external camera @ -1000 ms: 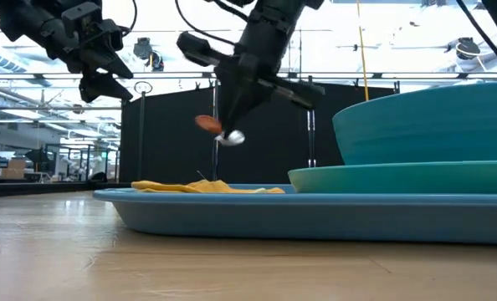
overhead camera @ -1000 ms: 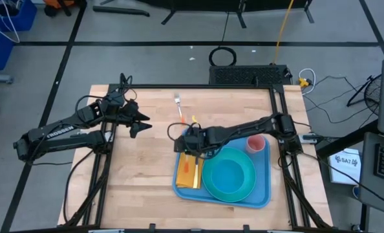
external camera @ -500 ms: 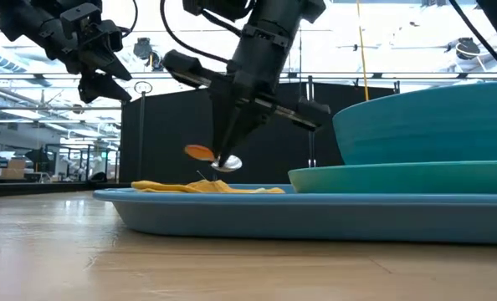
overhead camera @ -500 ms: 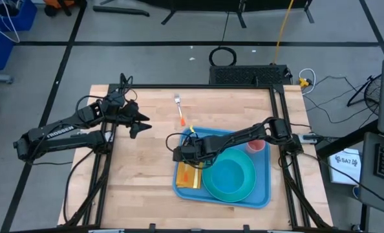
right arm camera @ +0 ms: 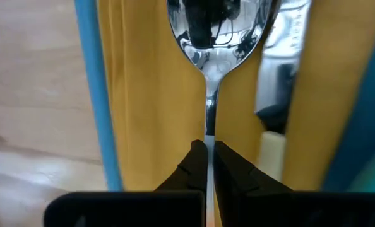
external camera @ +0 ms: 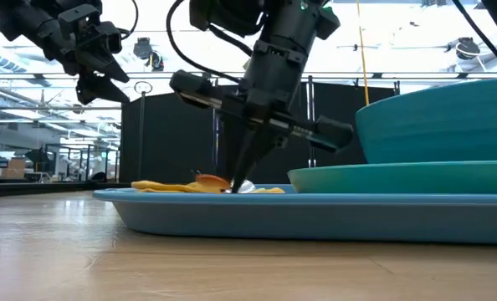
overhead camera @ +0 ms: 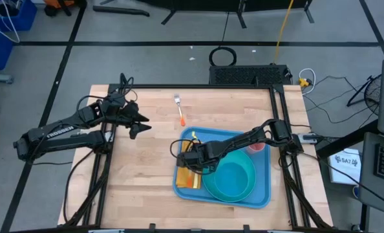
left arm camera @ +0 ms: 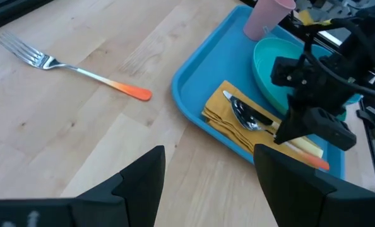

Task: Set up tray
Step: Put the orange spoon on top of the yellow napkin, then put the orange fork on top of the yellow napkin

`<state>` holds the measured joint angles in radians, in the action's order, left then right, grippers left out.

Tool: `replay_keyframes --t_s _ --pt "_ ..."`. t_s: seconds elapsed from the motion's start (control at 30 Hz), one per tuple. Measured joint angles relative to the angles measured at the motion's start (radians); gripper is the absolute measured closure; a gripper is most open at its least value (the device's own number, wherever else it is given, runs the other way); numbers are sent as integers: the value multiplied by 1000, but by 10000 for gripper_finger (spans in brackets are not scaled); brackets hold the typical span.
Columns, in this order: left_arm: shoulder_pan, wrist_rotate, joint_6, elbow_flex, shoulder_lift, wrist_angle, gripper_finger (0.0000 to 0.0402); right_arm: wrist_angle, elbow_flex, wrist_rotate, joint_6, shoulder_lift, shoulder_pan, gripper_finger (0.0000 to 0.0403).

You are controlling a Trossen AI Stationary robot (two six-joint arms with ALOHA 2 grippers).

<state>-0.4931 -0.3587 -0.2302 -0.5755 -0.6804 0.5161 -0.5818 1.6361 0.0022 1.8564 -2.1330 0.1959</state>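
Tray (overhead camera: pixel 264 191) lies just right of the table's (overhead camera: pixel 140 175) middle, toward the near side, holding a napkin (overhead camera: pixel 187 176), plate (overhead camera: pixel 231 180) and cup (overhead camera: pixel 256 144). It looks stiff, light and slick, best gripped by its raised rim. Right gripper (right arm camera: pixel 209 156) is clamped on a spoon (right arm camera: pixel 214 38) stem, low over the napkin. Left gripper (left arm camera: pixel 208 170) hangs spread near the far left edge; a fork (overhead camera: pixel 178 109) waits by the far edge.

The right end effector (right arm camera: pixel 206 165) pinches a spoon (right arm camera: pixel 214 38) stem — over yellow napkin (right arm camera: pixel 146 94).
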Motion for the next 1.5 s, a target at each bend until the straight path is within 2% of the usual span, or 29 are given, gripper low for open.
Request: replay_keyframes --t_s 0.37,0.7,0.83,1.03,1.2,1.5 --pt "0 0 0 0 0 5 156 21 -11 29 20 0 -16 403" --pt "0 1 -1 0 0 5 156 -4 -11 -7 6 0 -18 401" --pt "0 1 -1 0 0 6 156 -1 -11 -1 8 0 -18 380" --pt "0 1 -1 0 0 6 156 10 -11 10 5 0 -18 323" --pt "0 1 -1 0 0 6 156 78 -11 39 -13 0 -17 286" --pt "0 1 -1 0 0 6 156 167 -11 76 -41 0 -21 276"
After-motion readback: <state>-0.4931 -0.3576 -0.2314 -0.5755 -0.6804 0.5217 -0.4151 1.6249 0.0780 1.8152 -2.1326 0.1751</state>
